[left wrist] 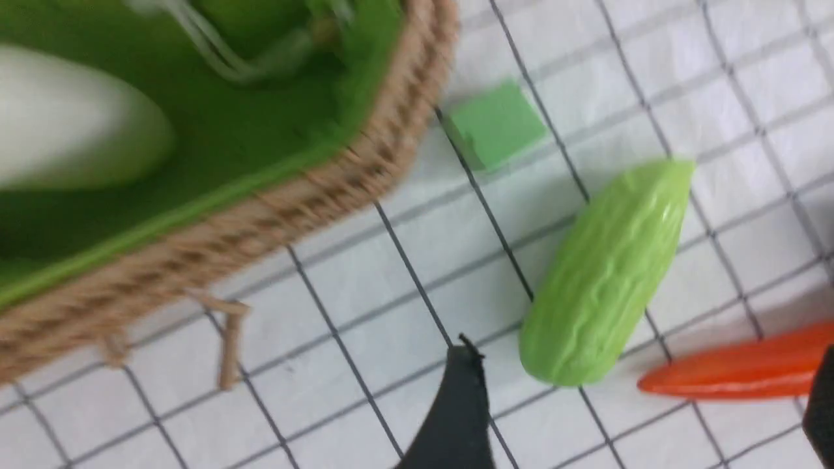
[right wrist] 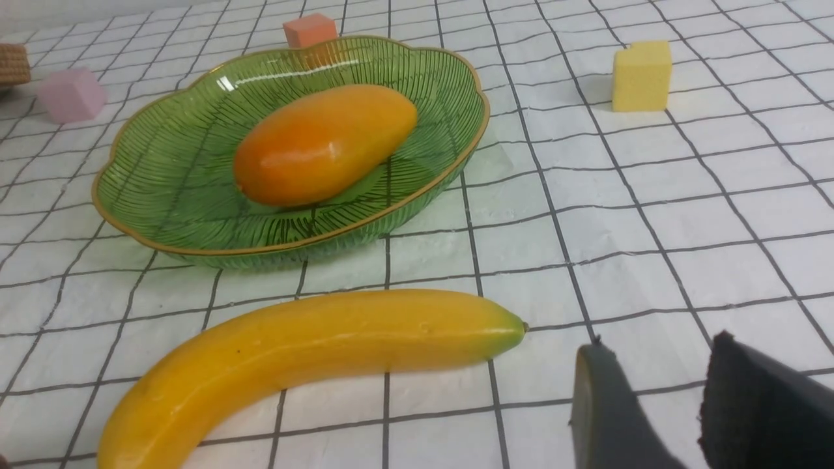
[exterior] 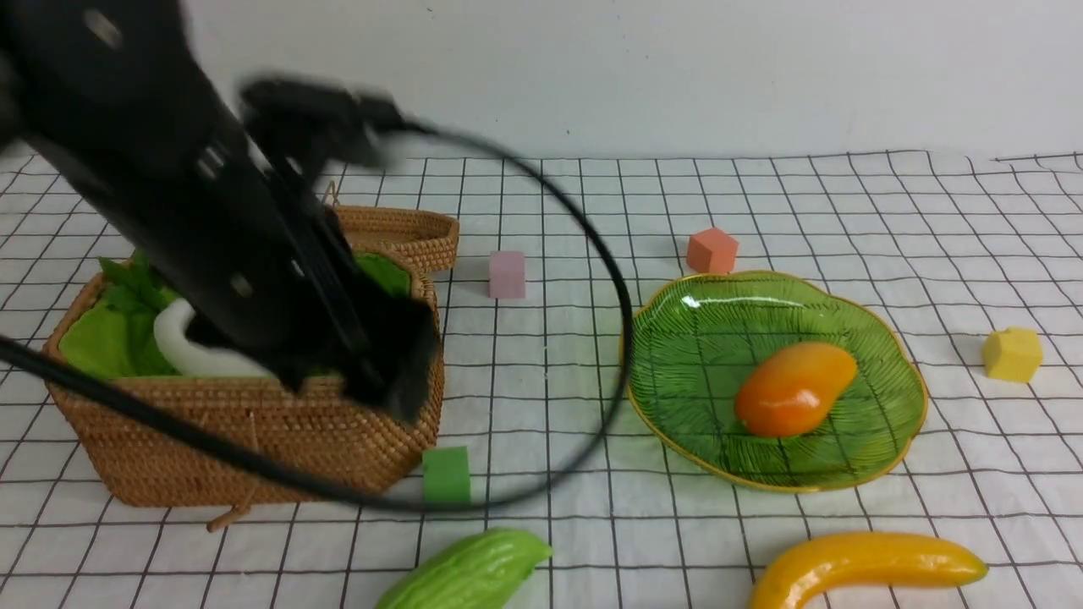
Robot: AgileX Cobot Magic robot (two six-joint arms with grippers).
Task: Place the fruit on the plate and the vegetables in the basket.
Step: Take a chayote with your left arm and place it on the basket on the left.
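Woven rattan fills the space off to one side of the left gripper (left wrist: 642, 384): the basket (exterior: 254, 440) stands open, and the white radish (left wrist: 65, 117) lies on its green lining, so 1 of the 3 vegetables looks done. The left fingers (left wrist: 456, 404) stand wide apart with nothing between them, which fits a gripper that carries no load and is free for the next pick.

Just ahead of those fingertips, roughly in the gap between them, lies the ridged gourd (left wrist: 606, 273) flat on the checked cloth (left wrist: 365, 339). The red-orange pepper (left wrist: 743, 368) rests close beside the gourd's end, nearer the second finger. A green cube (left wrist: 495, 124) sits between the gourd and the basket wall and is no part of the job. My reading is that the gourd is the likely next target, and the wide spread suits its fat body.

On the other side, the right gripper (right wrist: 658, 352) hangs low over the cloth, fingers a little apart and empty. The banana (right wrist: 313, 352) lies just beyond its tips, its end pointing toward them. Past the banana stands the plate (right wrist: 163, 215), holding the mango (right wrist: 322, 143). The small purple fruit is only partly in view.
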